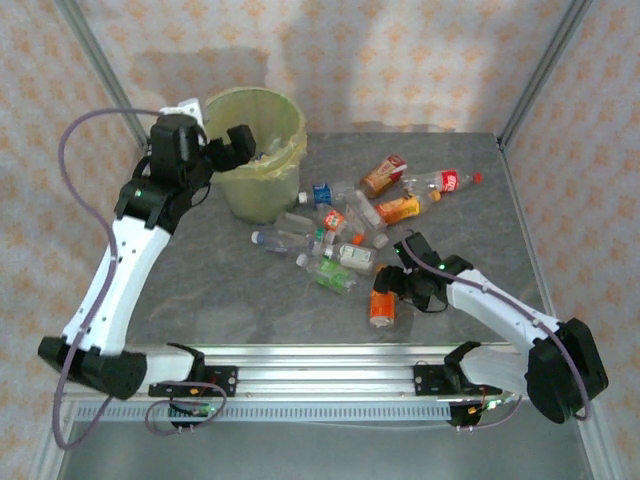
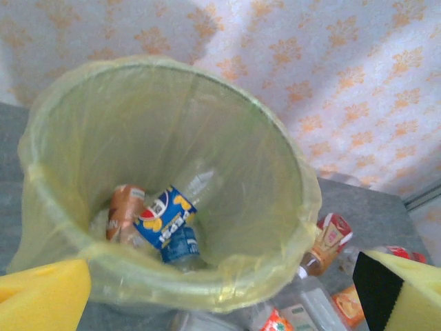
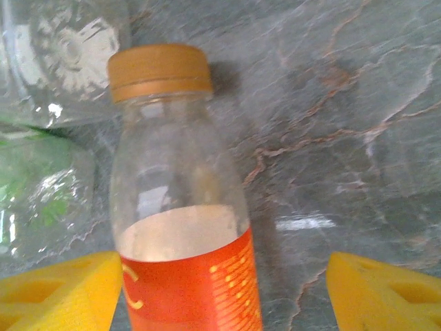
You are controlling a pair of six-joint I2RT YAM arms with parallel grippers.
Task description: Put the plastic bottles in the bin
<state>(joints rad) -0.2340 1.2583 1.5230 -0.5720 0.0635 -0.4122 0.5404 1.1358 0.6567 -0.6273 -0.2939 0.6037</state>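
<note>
The bin (image 1: 250,195), lined with a yellow-green bag, stands at the back left. My left gripper (image 1: 225,145) hangs over its rim, open and holding nothing (image 2: 220,296). Inside the bin (image 2: 275,207) lie a blue-labelled bottle (image 2: 164,217) and a brown-labelled bottle (image 2: 124,210). Several more plastic bottles (image 1: 340,230) lie scattered mid-table. My right gripper (image 1: 392,290) is low over an orange-labelled bottle (image 1: 381,303) lying on the table. In the right wrist view that bottle (image 3: 182,207), orange-capped, sits between the open yellow fingers (image 3: 224,296): against the left one, with a gap to the right one.
A red-capped bottle (image 1: 445,183), a brown-labelled one (image 1: 383,175) and an orange one (image 1: 400,208) lie at the back right of the heap. A crumpled green-labelled bottle (image 3: 41,200) lies just left of the right gripper. Frame posts stand at the table's back corners.
</note>
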